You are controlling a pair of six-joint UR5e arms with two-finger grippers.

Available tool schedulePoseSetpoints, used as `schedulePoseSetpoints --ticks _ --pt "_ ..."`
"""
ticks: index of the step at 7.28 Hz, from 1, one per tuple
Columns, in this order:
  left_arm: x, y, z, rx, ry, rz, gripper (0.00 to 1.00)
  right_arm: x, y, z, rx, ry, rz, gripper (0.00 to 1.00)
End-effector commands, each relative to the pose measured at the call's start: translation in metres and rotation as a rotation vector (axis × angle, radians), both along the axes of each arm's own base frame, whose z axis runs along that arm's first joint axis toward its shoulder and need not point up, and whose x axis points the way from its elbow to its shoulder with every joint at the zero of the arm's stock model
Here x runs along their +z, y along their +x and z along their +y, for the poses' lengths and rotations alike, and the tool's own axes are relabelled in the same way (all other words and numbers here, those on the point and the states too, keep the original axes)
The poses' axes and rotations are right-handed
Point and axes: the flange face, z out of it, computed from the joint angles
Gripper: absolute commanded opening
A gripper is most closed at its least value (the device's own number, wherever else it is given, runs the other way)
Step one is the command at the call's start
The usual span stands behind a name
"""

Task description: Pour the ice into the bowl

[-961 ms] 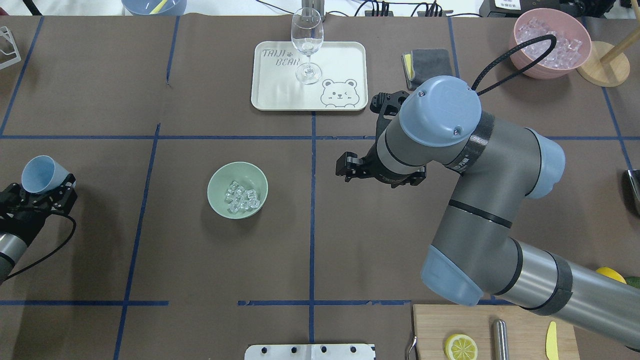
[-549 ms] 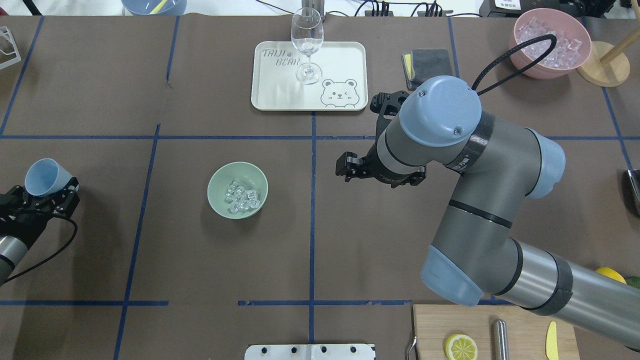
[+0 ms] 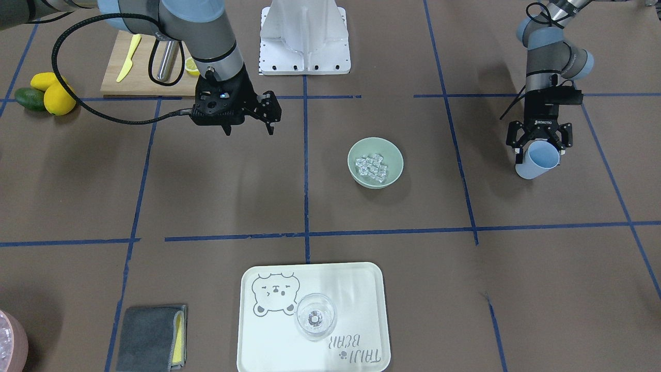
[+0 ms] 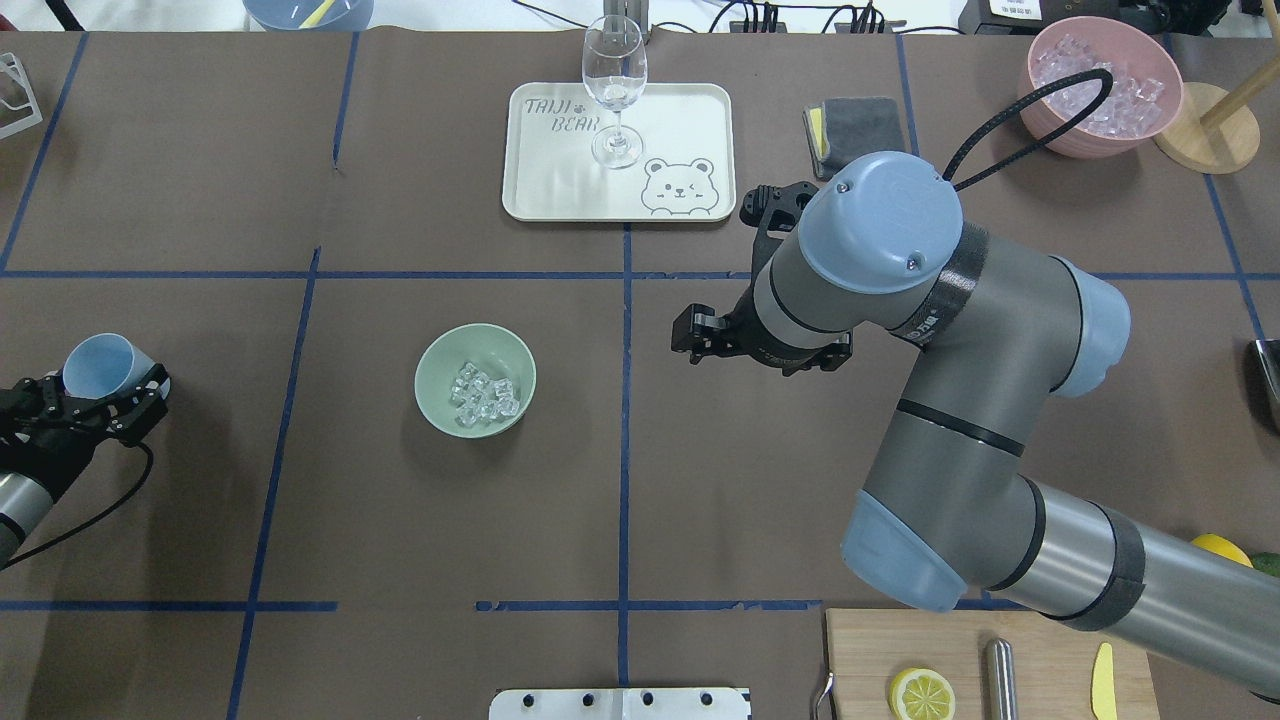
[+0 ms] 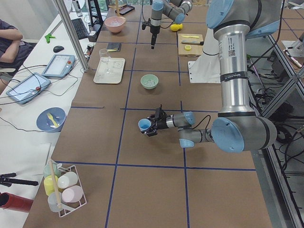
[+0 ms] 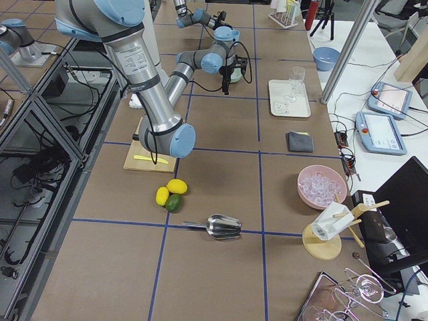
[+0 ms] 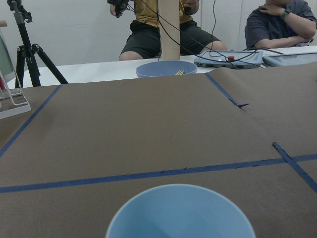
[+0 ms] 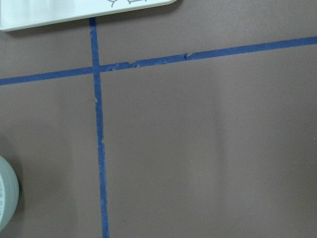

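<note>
The pale green bowl (image 4: pixel 440 365) stands left of the table's centre with the clear ice cubes (image 4: pixel 483 396) lying in it. It also shows in the front-facing view (image 3: pixel 395 160), with the ice (image 3: pixel 373 166) inside. My left gripper (image 4: pixel 100 398) is at the far left edge, open around a light blue cup (image 4: pixel 98 364). The cup (image 3: pixel 537 161) stands upright, well apart from the bowl. The cup's rim (image 7: pixel 178 208) fills the bottom of the left wrist view. My right gripper (image 3: pixel 249 128) hangs open and empty right of the bowl.
A white bear tray (image 4: pixel 560 180) with a wine glass (image 4: pixel 614 80) stands at the back centre. A grey cloth (image 4: pixel 865 125) and a pink container of clear pieces (image 4: pixel 1050 130) are at the back right. A cutting board (image 4: pixel 860 660) lies at the front right.
My left gripper has moved a little toward the robot's side with the blue cup, and the cup has turned more upright. The right arm, bowl and ice have not moved.
</note>
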Motion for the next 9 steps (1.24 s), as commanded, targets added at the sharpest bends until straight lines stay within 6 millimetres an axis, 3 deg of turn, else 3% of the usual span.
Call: schedulePoseSetpoints --ticks 1,2,3,5,6,7,9 --pt "-0.007 -0.016 0.009 0.070 -0.017 0.004 1.00 -0.001 0.001 0.000 0.002 0.001 -0.002 1.00" --pt "-0.025 -0.041 0.020 0.133 -0.003 -0.021 1.00 -0.005 -0.001 0.000 0.004 0.003 -0.007 1.00" --pt "-0.027 -0.055 0.022 0.133 -0.001 -0.033 1.00 -0.012 -0.007 0.003 0.001 0.002 -0.013 1.00" --pt "-0.037 -0.079 0.014 0.183 0.006 -0.067 1.00 -0.019 -0.027 0.008 -0.021 0.007 -0.011 1.00" --pt "-0.052 -0.101 0.019 0.248 0.003 -0.081 1.00 -0.033 -0.051 0.003 -0.021 -0.006 -0.006 1.00" --pt "-0.060 -0.121 0.010 0.258 0.009 -0.088 1.00 -0.047 -0.081 -0.006 -0.018 0.009 -0.010 1.00" --pt "-0.061 -0.129 0.004 0.359 -0.048 -0.075 1.00 -0.062 -0.149 -0.016 0.006 0.016 -0.053 1.00"
